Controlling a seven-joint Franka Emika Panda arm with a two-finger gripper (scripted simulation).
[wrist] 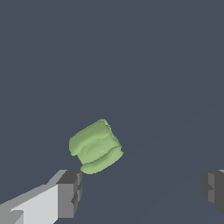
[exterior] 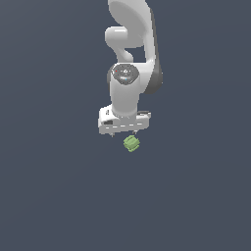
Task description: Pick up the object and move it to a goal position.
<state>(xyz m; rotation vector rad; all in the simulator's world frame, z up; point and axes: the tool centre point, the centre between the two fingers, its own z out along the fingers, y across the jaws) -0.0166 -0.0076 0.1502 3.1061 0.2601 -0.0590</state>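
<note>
Jaws spread wide over a small green block, nothing held between them.

Fingers of the white, broad-bodied gripper (wrist: 142, 192) stand far apart in the wrist view, one dark grey pad (wrist: 70, 192) at one side and the other at the frame's far edge, with bare floor between them. The small light-green, lumpy, ridged block (wrist: 96, 146) lies tilted on the plain dark grey-blue floor (wrist: 153, 65), close by the nearer pad but clear of it, and off toward that finger's side instead of centred in the gap. In the exterior view the gripper (exterior: 123, 131) hangs just above the block (exterior: 131, 143), which shows below its body, slightly toward the exterior view's right. Above it the white, rounded arm (exterior: 130, 54) rises out of the frame's top.
</note>
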